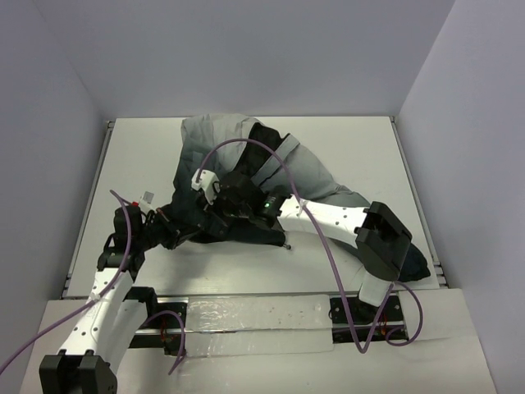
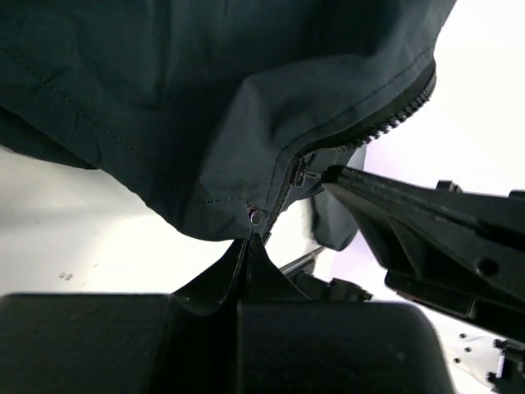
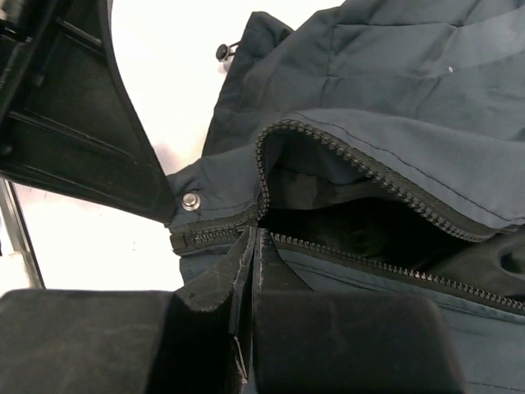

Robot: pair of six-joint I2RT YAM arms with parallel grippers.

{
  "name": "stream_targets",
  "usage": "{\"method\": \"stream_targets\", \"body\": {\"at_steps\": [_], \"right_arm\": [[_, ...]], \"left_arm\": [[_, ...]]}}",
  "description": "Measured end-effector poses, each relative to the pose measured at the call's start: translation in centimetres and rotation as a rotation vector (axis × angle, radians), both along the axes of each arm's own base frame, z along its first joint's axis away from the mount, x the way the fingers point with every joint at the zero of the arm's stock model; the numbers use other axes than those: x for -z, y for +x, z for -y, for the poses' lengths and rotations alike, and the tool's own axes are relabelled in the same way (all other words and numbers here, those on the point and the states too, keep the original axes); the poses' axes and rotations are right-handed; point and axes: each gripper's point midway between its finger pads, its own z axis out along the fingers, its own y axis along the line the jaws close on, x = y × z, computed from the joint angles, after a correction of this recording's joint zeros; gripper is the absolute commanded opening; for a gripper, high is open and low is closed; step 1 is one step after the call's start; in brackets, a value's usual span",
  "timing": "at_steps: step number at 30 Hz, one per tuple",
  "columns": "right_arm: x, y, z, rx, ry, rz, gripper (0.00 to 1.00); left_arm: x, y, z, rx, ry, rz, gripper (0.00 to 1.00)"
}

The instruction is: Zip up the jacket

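Two grippers are pinching one jacket (image 1: 246, 156), the left gripper (image 2: 250, 246) clamping tight on its hem just below a snap (image 2: 256, 216), the right gripper (image 3: 254, 242) gripping the pull tab at the half-open zipper (image 3: 369, 168) base, the rest lying bunched on the table (image 1: 353, 148) beyond both fingertips.
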Motion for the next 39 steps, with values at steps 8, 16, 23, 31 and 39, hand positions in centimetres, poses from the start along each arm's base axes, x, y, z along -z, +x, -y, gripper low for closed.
{"method": "stream_targets", "body": {"at_steps": [8,16,23,31,39], "right_arm": [[-0.4,3.1,1.9,0.070,-0.015,0.022,0.00],[-4.7,11.8,5.6,0.248,0.028,0.099,0.00],[-5.0,18.9,11.2,0.415,0.017,0.103,0.00],[-6.3,24.4,20.4,0.645,0.048,0.075,0.00],[-14.8,22.9,27.3,0.792,0.153,0.182,0.00]], "left_arm": [[0.2,-0.9,0.0,0.040,0.036,-0.011,0.00],[-2.5,-0.5,0.1,0.059,0.055,0.050,0.00],[-5.5,0.4,-0.4,0.054,0.108,0.113,0.00],[-9.9,3.5,-1.1,0.020,0.176,0.199,0.00],[-19.7,13.0,-3.8,-0.071,0.264,0.373,0.00]]}}
